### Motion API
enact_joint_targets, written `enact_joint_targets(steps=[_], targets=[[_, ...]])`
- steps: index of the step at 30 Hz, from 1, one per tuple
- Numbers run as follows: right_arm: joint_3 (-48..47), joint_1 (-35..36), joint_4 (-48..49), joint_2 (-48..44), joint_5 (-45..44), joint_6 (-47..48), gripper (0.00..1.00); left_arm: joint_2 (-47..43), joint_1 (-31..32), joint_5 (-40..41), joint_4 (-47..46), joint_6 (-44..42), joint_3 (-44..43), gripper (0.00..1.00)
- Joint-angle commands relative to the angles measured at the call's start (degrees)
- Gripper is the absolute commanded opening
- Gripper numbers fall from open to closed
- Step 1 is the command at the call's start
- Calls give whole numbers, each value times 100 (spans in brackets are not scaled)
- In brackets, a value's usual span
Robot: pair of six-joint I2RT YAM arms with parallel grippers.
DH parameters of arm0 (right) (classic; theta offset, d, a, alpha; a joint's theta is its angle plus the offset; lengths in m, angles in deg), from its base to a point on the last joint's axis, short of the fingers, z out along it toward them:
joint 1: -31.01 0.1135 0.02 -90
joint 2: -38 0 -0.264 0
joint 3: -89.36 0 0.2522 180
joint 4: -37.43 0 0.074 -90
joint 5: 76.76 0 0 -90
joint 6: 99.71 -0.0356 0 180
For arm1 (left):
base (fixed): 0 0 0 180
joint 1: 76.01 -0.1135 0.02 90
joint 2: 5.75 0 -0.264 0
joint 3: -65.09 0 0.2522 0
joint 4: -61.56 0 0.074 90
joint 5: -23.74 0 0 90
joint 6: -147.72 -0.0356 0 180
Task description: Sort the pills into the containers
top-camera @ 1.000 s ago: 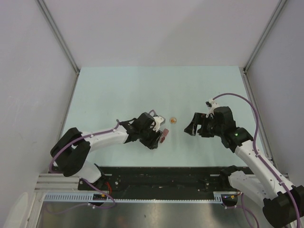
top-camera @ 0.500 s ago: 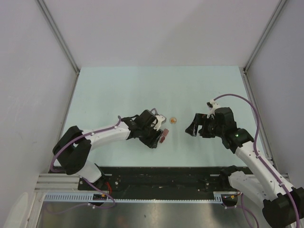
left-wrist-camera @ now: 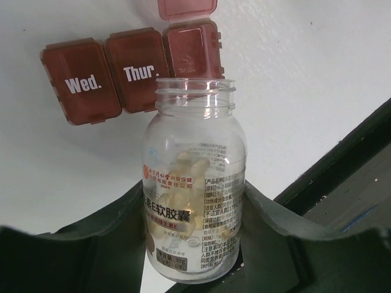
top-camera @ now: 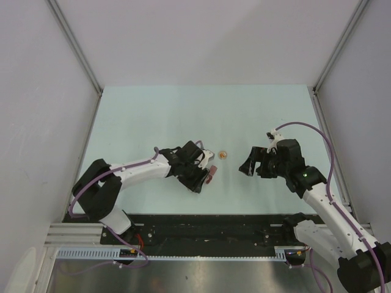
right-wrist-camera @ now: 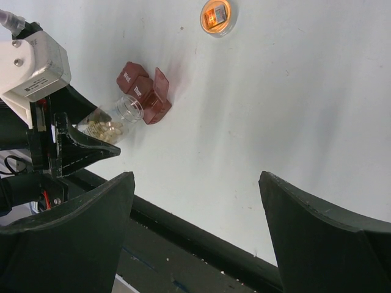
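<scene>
L gripper (left-wrist-camera: 194, 210) clenched on open bottle (left-wrist-camera: 194, 137), pills (left-wrist-camera: 188, 174) inside, btwn its fingers. Just ahead, past the bottle mouth, lies the box (left-wrist-camera: 131, 70), end lid up. R gripper (right-wrist-camera: 195, 180) spread wide, empty, box well ahead-left of it.

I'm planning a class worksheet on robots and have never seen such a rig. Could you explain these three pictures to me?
Two robot arms are bolted at the near edge of a table. One picture looks down from above. The other two come from a camera on each wrist. The left gripper holds a clear bottle of pills, uncapped, with its mouth pointing at a dark red pill box whose end compartment is open. A round cap lies apart on the table. The right gripper is open and holds nothing.
</scene>
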Motion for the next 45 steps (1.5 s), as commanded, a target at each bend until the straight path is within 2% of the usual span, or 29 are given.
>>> enact_joint_targets(steps=[1, 45], targets=[[20, -43, 29, -112, 42, 73, 88, 68, 33, -203, 109, -115, -326, 0], [64, -157, 64, -173, 209, 117, 89, 806, 112, 35, 1735, -194, -1583, 0]])
